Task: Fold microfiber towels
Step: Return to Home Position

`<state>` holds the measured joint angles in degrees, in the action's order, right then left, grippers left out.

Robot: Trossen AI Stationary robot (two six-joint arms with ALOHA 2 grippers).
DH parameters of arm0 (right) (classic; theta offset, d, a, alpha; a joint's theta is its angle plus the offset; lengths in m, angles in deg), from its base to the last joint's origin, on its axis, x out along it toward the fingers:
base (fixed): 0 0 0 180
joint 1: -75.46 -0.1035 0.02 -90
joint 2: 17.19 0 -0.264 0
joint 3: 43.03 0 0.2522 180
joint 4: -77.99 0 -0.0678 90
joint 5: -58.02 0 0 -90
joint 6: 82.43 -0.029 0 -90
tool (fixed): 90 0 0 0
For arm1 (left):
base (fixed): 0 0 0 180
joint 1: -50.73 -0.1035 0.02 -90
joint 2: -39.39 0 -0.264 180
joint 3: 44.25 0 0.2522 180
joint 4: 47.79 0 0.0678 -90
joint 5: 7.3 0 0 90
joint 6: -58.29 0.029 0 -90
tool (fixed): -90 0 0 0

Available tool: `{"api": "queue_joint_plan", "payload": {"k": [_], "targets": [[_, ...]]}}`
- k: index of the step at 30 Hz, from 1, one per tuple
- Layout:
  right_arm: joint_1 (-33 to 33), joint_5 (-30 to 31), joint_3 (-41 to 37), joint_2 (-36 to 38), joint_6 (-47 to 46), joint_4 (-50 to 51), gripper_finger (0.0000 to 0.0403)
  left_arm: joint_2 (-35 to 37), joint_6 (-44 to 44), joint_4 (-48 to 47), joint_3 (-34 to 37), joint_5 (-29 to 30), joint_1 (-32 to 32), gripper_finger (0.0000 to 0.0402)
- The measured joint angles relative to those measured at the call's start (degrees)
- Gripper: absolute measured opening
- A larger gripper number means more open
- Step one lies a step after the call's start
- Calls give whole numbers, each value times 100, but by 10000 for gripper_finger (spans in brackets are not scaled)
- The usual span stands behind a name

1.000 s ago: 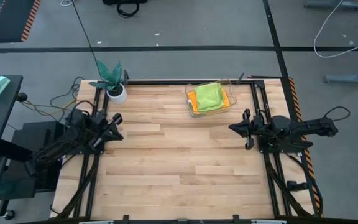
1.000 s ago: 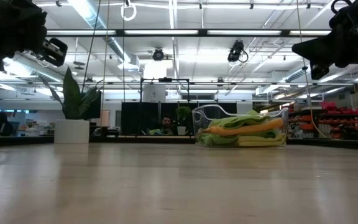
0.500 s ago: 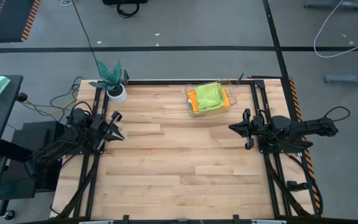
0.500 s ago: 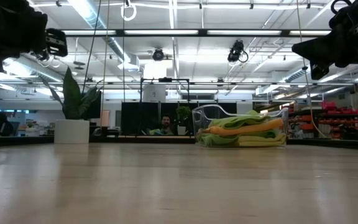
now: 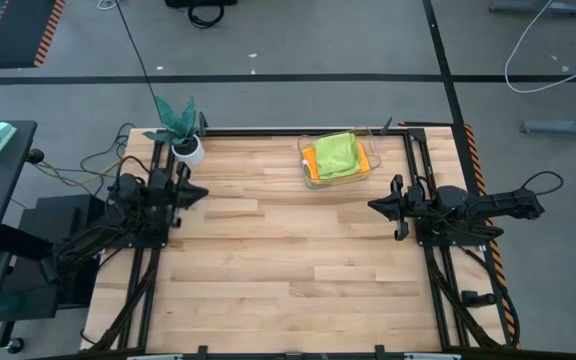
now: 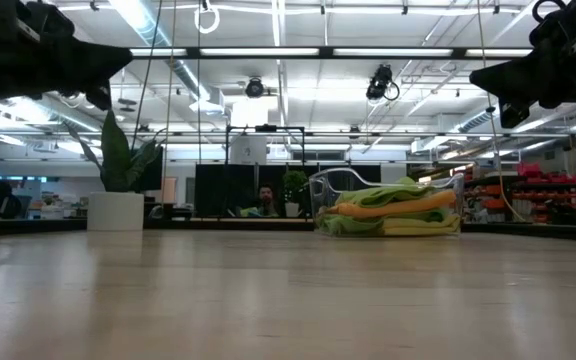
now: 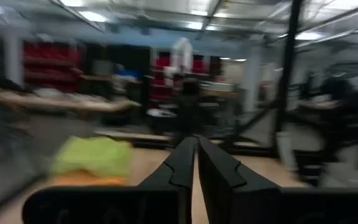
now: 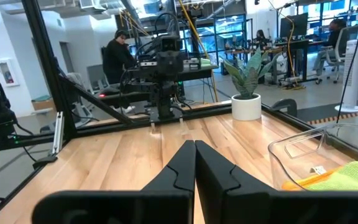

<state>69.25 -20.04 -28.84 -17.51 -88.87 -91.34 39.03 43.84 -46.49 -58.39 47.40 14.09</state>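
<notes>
The microfiber towels (image 5: 336, 155) lie stacked in a clear container (image 5: 366, 166) at the table's far side, right of the middle. A lime green one is on top, with orange and yellow edges showing below it (image 6: 393, 208). My left gripper (image 5: 200, 192) hovers shut and empty above the table's left edge, pointing toward the right. My right gripper (image 5: 373, 205) hovers shut and empty above the right edge, pointing left. Both are far from the towels, which also show in the left wrist view (image 7: 92, 157) and the right wrist view (image 8: 347, 174).
A teal leafy plant in a white pot (image 5: 186, 140) stands at the far left corner, close behind my left arm. Black frame rails run along the table's left, right and far edges. People are in the room beyond the table (image 8: 117, 53).
My left gripper has swung at the wrist from pointing toward the table's near right to pointing about straight toward the right edge, rolling as it went. Its arm has stayed in place. The towels and my right gripper have kept still.
</notes>
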Motion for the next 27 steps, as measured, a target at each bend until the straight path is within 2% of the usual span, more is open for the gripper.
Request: {"api": "queue_joint_plan", "payload": {"k": [4,10,12,16,17,21,24,27], "targets": [[0,0,0,0,0,0,16,2,595,174,0,288,-16,26],[0,0,0,0,0,0,16,0,592,139,0,388,-20,28],[0,0,0,0,0,0,16,0,560,126,0,895,-20,31],[0,0,0,0,0,0,16,0,-2,-137,0,2620,-20,36],[0,0,0,0,0,0,16,0,-19,-212,0,2825,-24,36],[0,0,0,-2,0,0,16,1,82,-717,0,2863,-5,30],[0,0,0,-2,0,0,16,-1,0,-1201,0,2624,47,25],[0,0,0,-2,-1,0,16,-2,147,-1207,-2,2389,195,23]]}}
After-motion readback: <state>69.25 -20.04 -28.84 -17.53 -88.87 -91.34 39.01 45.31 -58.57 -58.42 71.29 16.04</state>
